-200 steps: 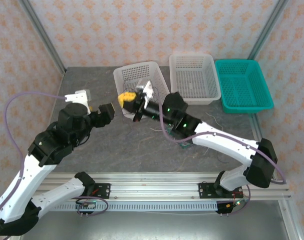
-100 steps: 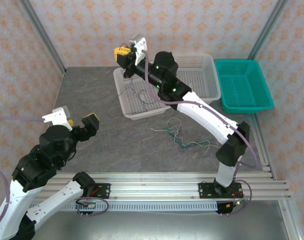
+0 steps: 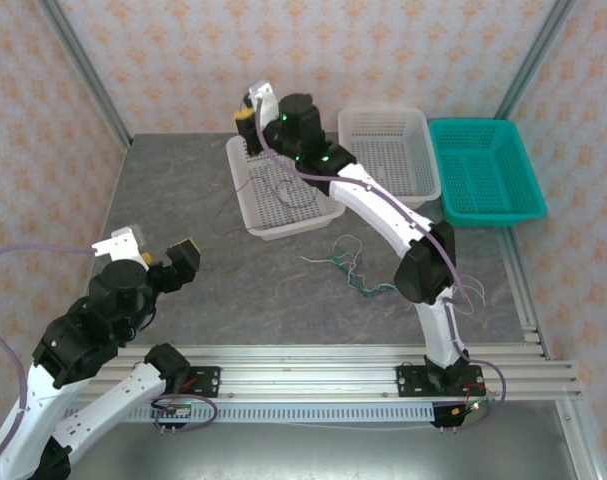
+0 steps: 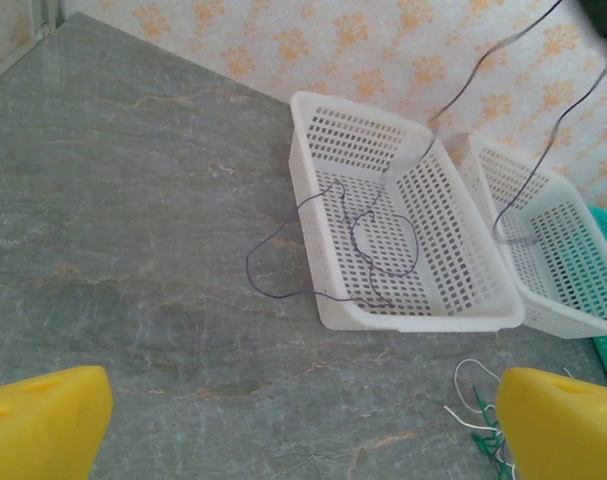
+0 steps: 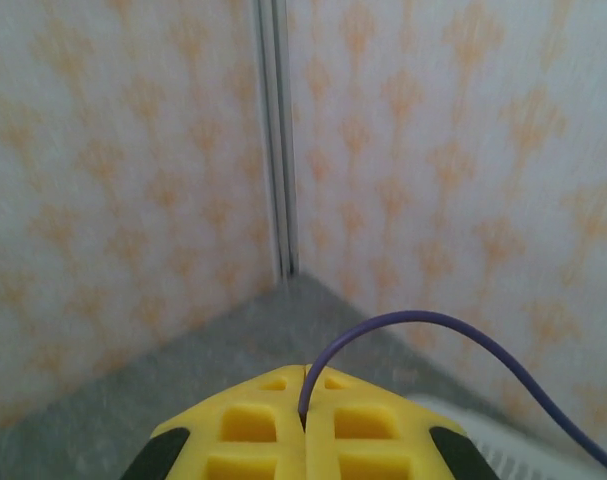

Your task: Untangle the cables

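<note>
My right gripper is raised over the far end of the left white basket, shut on the dark purple cable. That cable arcs out from between the yellow fingers. It hangs down into the basket, and one loop trails out onto the table. A tangle of white and teal cables lies on the table in front of the baskets, also at the lower right of the left wrist view. My left gripper hovers open at the near left, with nothing between its fingers.
A second white basket and a teal basket stand in a row to the right of the first. Patterned walls and metal posts close in the back and sides. The grey table lies bare left of the baskets.
My right arm has stretched away over the left basket, carrying the purple cable. My left arm has drawn back toward the near left edge.
</note>
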`<state>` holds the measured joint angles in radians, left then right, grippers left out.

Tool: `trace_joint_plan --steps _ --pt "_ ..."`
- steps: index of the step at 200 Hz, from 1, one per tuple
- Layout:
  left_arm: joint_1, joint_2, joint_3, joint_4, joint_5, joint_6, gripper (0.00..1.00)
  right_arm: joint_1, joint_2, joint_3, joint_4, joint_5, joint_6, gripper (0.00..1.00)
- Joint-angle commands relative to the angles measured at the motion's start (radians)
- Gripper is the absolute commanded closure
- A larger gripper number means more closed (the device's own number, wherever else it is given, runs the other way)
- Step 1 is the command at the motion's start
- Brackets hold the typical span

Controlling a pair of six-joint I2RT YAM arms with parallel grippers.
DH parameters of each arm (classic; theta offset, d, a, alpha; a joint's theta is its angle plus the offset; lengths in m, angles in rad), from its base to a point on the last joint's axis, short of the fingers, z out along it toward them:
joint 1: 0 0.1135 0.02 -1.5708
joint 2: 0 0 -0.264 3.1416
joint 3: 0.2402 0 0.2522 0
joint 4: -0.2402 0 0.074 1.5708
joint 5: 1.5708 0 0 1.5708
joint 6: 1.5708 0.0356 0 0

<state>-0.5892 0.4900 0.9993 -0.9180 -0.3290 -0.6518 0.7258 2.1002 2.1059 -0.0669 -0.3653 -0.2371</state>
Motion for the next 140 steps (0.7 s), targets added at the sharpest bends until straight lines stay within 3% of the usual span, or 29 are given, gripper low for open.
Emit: trace_joint_plan --steps 1,30,48,54,67,84,100,120,140 --pt "-0.003 0.006 -0.019 -0.033 0.006 -0.034 0.03 0.003 0.027 -0.158 0.022 0.02 0.013 1.0" --pt "-0.003 0.082 -0.05 -0.02 0.049 -0.056 0.07 -0.002 0.047 -0.297 0.069 0.066 0.058 1.0" --pt "0.023 0.171 -0.074 0.005 0.12 -0.065 0.07 -0.003 0.068 -0.311 0.034 0.058 0.083 0.88" --pt "0.039 0.203 -0.079 0.021 0.153 -0.071 0.07 -0.003 0.07 -0.305 0.013 0.065 0.096 0.82" --pt "0.087 0.256 -0.093 0.079 0.229 -0.078 0.07 -0.003 0.056 -0.299 -0.019 0.076 0.113 0.57" --pt "0.169 0.301 -0.118 0.18 0.325 -0.089 0.08 -0.003 -0.008 -0.323 -0.004 0.096 0.135 0.34" --pt "0.266 0.354 -0.135 0.266 0.429 -0.097 0.09 -0.004 -0.08 -0.332 -0.034 0.137 0.156 0.18" --pt "0.344 0.462 -0.132 0.349 0.539 -0.077 0.1 -0.005 -0.173 -0.323 -0.145 0.135 0.155 0.14" --pt "0.402 0.588 -0.126 0.437 0.671 -0.09 0.1 -0.005 -0.272 -0.355 -0.23 0.033 0.169 0.14"
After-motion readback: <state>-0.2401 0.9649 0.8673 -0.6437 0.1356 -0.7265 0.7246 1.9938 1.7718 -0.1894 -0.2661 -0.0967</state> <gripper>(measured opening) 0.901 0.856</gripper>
